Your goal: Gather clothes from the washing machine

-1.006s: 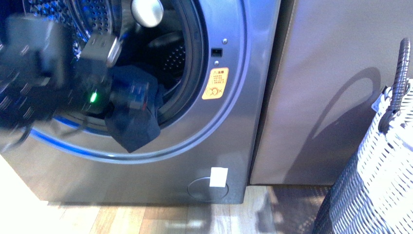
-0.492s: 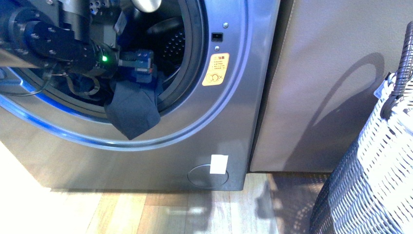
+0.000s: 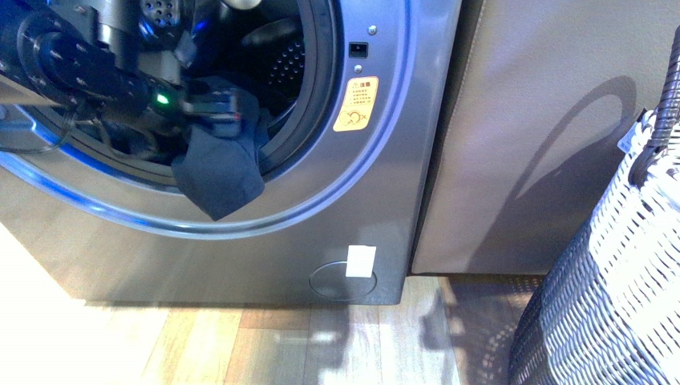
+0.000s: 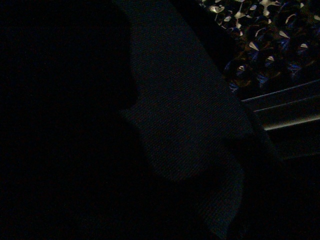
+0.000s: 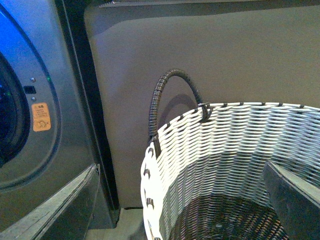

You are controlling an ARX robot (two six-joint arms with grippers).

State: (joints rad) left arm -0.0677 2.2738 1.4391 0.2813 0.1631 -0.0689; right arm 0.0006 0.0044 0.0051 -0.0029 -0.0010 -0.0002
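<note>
**Garment half out of drum**

Left arm reaches level into the porthole of the washing machine (image 3: 377,160). The left pincer (image 3: 220,108) looks clenched on the clothes (image 3: 218,172), draped over the rim at five o'clock. Best pulled straight outward, clear of the seal, toward the basket (image 3: 633,265) at three o'clock.

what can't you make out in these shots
left gripper: front view, dark against the clothes, so its grip is unclear; the left wrist view is dark.
right gripper: right wrist view, cut off by the picture edge, open or shut unclear.
washing machine: front view, the left arm hides most of its inside.
warning sticker: print too small to read.
</note>
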